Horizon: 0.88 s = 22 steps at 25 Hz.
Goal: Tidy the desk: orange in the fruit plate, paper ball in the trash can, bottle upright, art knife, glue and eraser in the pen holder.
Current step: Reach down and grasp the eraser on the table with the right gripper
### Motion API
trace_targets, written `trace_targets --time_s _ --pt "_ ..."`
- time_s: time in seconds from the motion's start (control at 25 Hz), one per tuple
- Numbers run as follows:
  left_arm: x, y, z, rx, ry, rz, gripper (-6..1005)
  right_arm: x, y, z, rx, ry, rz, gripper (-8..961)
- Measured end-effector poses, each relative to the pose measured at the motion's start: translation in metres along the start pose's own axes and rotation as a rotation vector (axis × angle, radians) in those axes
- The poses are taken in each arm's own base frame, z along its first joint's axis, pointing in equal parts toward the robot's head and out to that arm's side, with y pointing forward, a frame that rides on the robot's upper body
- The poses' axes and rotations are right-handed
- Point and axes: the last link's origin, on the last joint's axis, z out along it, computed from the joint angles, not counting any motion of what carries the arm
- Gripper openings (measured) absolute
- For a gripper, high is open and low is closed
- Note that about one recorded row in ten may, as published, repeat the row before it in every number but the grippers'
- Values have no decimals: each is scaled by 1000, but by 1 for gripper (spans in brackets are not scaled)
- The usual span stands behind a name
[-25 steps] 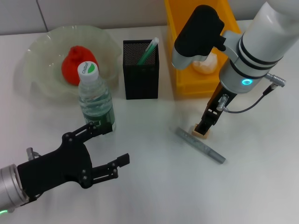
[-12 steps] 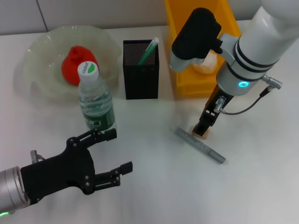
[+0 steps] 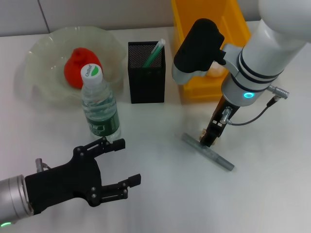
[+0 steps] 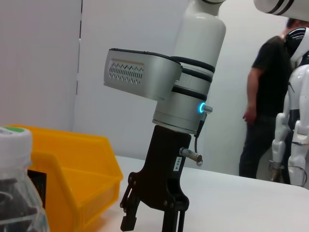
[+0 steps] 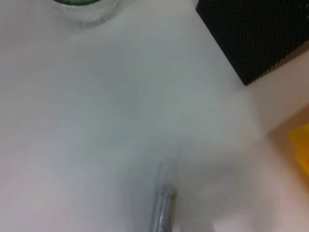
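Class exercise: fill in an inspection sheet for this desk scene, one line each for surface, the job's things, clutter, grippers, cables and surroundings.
Surface: white desk.
Job's things: orange in the fruit plate; bottle upright; pen holder holds a green item; trash can at the back; grey stick lying on the desk; eraser by the right gripper's fingers.
Clutter: nothing seen.
Grippers: right gripper low by the grey stick; left gripper open near the bottle.
Cables: grey cable looping off the right wrist.
Surroundings: person standing behind.

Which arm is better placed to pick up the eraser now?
The right. Its end effector is already down at the eraser, while the left end effector is open, far across the table.
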Motion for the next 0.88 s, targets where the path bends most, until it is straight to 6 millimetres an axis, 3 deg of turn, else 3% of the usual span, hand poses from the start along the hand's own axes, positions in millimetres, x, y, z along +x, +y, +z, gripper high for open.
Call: trace_targets --time_s 0.48,0.64,0.88 --pt "-2 2 1 -9 -3 -7 847 -1 4 0 -28 -3 14 774" --pt "-2 3 1 -9 -3 -7 847 1 4 2 -32 3 16 555" --pt "-2 3 2 -11 -2 -9 847 2 3 3 -32 6 18 413"
